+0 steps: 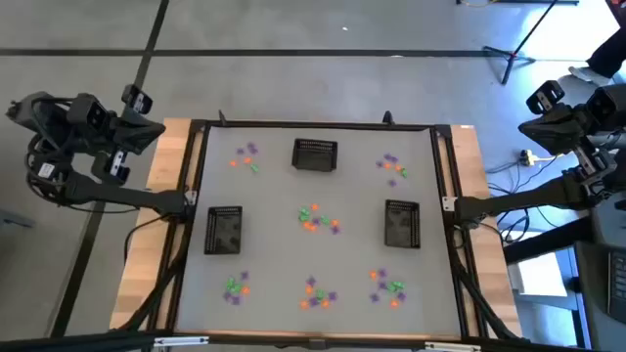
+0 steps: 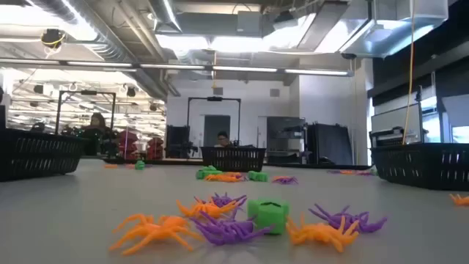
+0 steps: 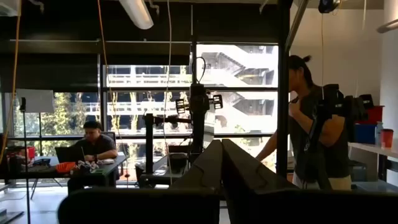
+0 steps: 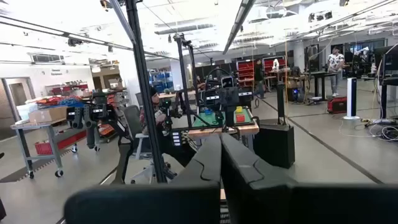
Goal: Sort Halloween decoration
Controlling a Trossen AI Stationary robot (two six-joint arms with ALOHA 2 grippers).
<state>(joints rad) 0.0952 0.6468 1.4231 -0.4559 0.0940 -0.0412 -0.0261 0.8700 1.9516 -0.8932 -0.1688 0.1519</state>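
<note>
The Halloween decoration lies in several small heaps of purple, green and orange trinkets on the grey mat: at the middle (image 1: 316,219), far left (image 1: 246,156), far right (image 1: 392,166) and along the near edge (image 1: 318,291). The low view shows orange spiders (image 2: 150,231), purple spiders (image 2: 223,227) and a green piece (image 2: 268,215) up close. My left gripper (image 3: 222,142) is parked off the table's left side, shut and empty. My right gripper (image 4: 221,135) is parked off the right side, shut and empty.
Three black mesh baskets stand on the mat: one at the far middle (image 1: 315,154), one at the left (image 1: 225,230), one at the right (image 1: 402,223). A dark frame (image 1: 196,156) borders the mat. People sit and stand in the room beyond the table.
</note>
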